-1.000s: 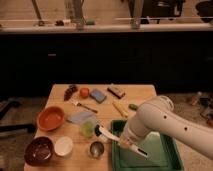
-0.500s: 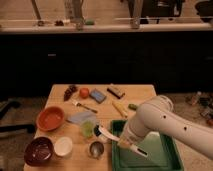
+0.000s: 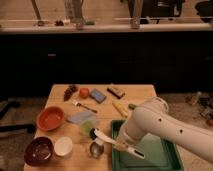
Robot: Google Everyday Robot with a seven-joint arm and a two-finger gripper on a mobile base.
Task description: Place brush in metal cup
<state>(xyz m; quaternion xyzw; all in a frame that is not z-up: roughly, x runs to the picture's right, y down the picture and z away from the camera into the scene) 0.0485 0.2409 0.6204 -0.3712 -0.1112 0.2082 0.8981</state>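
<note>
The brush (image 3: 107, 138) is slim and white, with its rounded head at the left and its dark handle end (image 3: 139, 154) at the lower right over the tray. My gripper (image 3: 123, 143) is at the end of the white arm and is shut on the brush's handle. It holds the brush nearly level, slanting down to the right. The brush head hangs just above and slightly behind the metal cup (image 3: 96, 149), a small shiny steel cup near the table's front edge.
A translucent pale-green cup (image 3: 88, 127) stands just behind the metal cup. A white bowl (image 3: 63, 146), a dark bowl (image 3: 39, 150) and an orange bowl (image 3: 50, 118) are to the left. A green tray (image 3: 160, 152) is to the right. A fork (image 3: 84, 106), a blue sponge (image 3: 98, 95) and a brown block (image 3: 116, 91) lie farther back.
My gripper has carried the brush a little to the left, from over the tray's edge toward the metal cup. The other things have not moved.
</note>
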